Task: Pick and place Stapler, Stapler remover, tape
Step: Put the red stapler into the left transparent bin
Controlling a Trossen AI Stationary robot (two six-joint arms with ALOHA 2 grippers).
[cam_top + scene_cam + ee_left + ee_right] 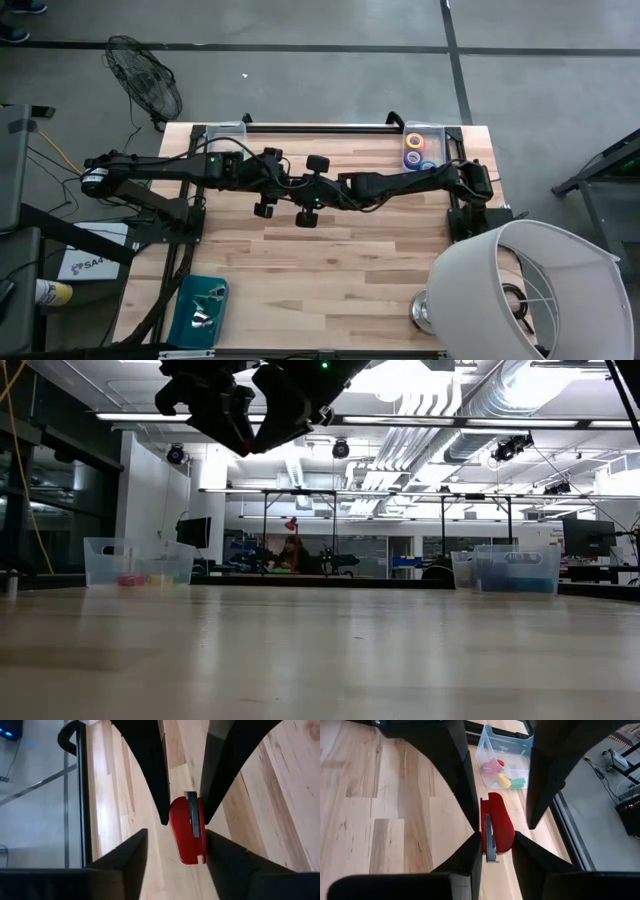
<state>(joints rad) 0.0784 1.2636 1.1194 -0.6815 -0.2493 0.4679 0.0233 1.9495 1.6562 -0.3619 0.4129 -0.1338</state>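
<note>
A small red stapler [186,832] with a metal strip along it hangs in the air over the middle of the table, where both arms meet. My right gripper [496,851] is shut on it. My left gripper [176,851] is open, with one finger on each side of the same stapler [499,822]. In the high view the arms [315,188] hide the stapler. Yellow, blue and purple tape rolls [415,150] lie in a clear bin at the far right. I cannot make out a stapler remover. My right gripper pinches the stapler between its two fingers at the end nearer the table's right [495,845], coming from the right and slanting down. The stapler is lifted clear of the table. My left gripper has one finger [220,855] close against the stapler's side; I cannot tell whether it touches.
A clear bin [502,762] at the far left corner holds small pink, yellow and green things. A teal tray [200,310] sits at the near left. A white lampshade [530,290] covers the near right corner. Bare wood lies under the grippers.
</note>
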